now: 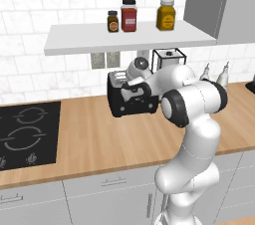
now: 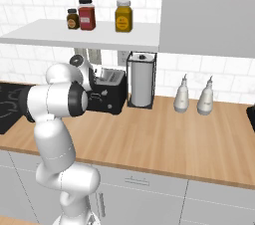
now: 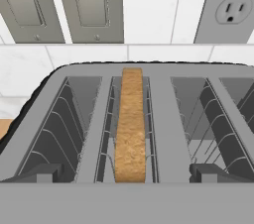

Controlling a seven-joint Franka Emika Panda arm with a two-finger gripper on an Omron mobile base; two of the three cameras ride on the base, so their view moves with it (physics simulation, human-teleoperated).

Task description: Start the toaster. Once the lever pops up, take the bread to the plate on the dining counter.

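A: Where's the claw (image 3: 127, 173)?

B: Poised right over the toaster (image 1: 130, 98), looking down into the slots. Its two dark fingertips (image 3: 42, 172) stand wide apart, one to each side of the bread (image 3: 131, 126), and nothing is between them but air, so it holds nothing.

A: And the bread?

B: Standing on edge in a middle slot, only its tan top crust visible between the wire guides. From the base cameras the arm covers much of the toaster, which sits on the wood counter (image 1: 99, 139) beside the towel holder (image 2: 141, 79).

A: How will it handle?

B: I'd judge light and thin, fairly stiff once toasted (but crumbly, so a hard squeeze could snap it). The crust edge looks rough, so slipping seems unlikely.

A: Where to grip?

B: On the two flat faces near the top edge, mid-length, fingers dropping into the gaps either side, then lifting straight up to clear the wires. Whether the lever is down I can't tell.
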